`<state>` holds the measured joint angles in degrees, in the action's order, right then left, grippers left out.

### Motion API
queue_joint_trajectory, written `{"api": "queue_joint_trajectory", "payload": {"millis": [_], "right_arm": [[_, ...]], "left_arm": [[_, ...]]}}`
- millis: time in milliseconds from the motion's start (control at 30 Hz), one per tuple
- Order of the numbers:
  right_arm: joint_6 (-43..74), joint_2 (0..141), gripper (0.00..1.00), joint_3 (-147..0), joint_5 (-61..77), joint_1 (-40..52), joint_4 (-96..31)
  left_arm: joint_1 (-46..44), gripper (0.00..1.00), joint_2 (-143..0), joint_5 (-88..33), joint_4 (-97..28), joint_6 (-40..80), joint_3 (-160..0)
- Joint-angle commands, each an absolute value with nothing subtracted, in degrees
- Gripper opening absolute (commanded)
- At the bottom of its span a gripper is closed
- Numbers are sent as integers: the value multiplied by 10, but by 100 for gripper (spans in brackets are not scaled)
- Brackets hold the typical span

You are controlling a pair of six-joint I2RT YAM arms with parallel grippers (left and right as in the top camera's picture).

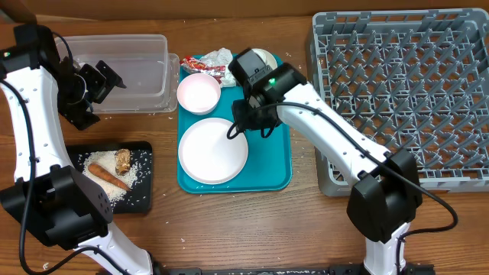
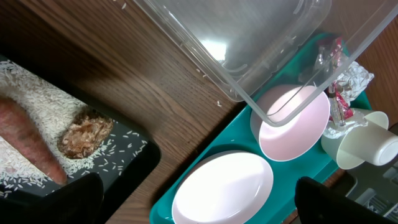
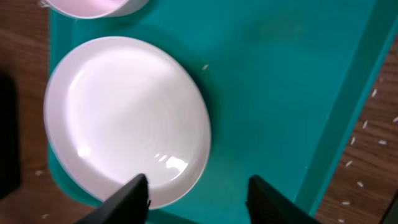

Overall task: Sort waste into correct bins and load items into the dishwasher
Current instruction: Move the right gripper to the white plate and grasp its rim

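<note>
On the wooden worktop (image 1: 229,221) are set a clear tub (image 1: 153,84), black tray (image 1: 147,176), teal tray (image 1: 271,164) and grey rack (image 1: 405,92); rice grains (image 3: 365,124) are scattered

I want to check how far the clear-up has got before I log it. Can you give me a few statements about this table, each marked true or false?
1. The dish rack holds no dishes. True.
2. The plate sits on the teal tray. True.
3. The carrot stick also lies on the teal tray. False: it lies in the black tray, with rice and a brown food chunk.
4. The right gripper is shut on the plate. False: its jaws stand apart at the plate's rim.
5. The left gripper is open and holds nothing. True.
</note>
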<state>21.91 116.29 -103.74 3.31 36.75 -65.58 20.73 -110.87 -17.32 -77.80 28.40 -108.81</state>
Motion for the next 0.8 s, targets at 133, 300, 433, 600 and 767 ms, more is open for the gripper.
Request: {"api": "queue_joint_trajectory", "payload": {"millis": [133,300,433,600,767], "right_arm": [[251,1215,49,-998,49,359,-622],[251,1243,49,-998,89,360,-620],[251,1244,49,-998,93,359,-624],[250,1263,49,-997,158,371,-634],[307,1279,49,-998,158,367,-633]], "left_arm": [[206,100,-1090,-172,-778,283,-1100],[206,100,-1090,-172,-778,283,-1100],[206,100,-1090,-172,-777,283,-1100],[206,100,-1090,-172,-777,283,-1100],[206,100,-1090,-172,-777,283,-1100]]}}
